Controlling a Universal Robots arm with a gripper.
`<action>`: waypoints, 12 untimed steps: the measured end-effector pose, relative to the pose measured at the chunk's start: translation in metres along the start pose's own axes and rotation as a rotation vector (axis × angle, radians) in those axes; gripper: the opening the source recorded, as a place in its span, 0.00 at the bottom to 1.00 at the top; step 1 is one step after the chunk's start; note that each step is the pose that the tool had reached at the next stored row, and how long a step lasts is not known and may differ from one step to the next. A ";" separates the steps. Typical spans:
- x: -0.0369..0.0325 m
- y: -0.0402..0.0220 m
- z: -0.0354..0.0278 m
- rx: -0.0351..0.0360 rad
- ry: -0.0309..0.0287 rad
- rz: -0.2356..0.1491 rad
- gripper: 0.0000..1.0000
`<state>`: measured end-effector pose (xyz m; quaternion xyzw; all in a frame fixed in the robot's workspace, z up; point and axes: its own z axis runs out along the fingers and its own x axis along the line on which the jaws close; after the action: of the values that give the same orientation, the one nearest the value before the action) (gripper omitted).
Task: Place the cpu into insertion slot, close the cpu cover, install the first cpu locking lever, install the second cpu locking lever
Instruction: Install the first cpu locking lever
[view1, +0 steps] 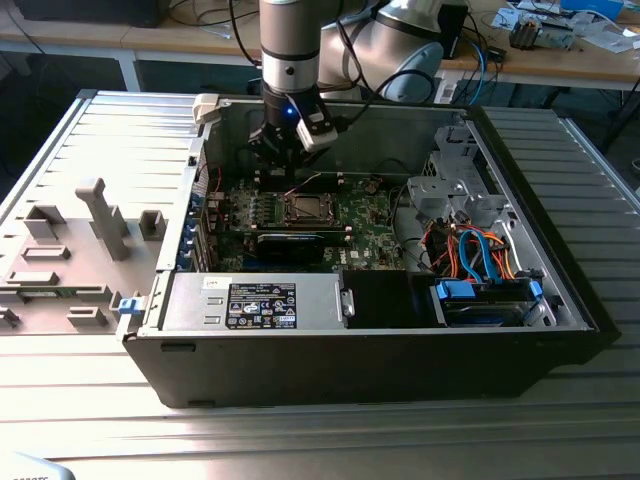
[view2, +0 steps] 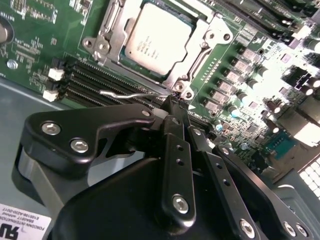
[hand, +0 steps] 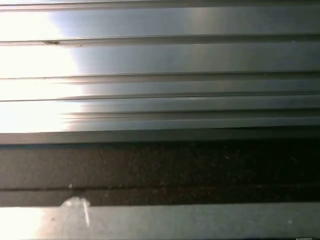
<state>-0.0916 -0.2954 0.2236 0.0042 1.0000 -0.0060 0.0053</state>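
In the second wrist view the cpu (view2: 152, 40) lies flat in the insertion slot (view1: 301, 208), its silver-grey top showing through the window of the cpu cover (view2: 214, 31), which lies down over it. A thin silver locking lever (view2: 127, 93) sticks out from the socket's near corner, above the memory slots. My gripper (view2: 173, 102) is shut, its black fingertips pressed together right at that lever's inner end. I cannot tell whether the wire is pinched between them. In the exterior view my gripper (view1: 283, 168) hangs just behind the socket, inside the open computer case.
The green motherboard (view1: 365, 215) lies in the black case (view1: 400, 350). A row of long memory slots (view2: 85, 82) runs beside the socket. Drive bays and coloured cables (view1: 480, 255) fill the exterior view's right. The first wrist view faces a ribbed metal surface (hand: 160, 65).
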 end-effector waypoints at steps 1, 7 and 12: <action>0.0000 0.0014 0.0004 -0.0002 -0.0002 -0.008 0.11; -0.0003 0.0045 0.0035 -0.0002 -0.0001 -0.011 0.11; -0.0029 0.0055 0.0107 0.0007 -0.0001 -0.013 0.11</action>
<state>-0.0885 -0.2901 0.2129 -0.0023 1.0000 -0.0064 0.0053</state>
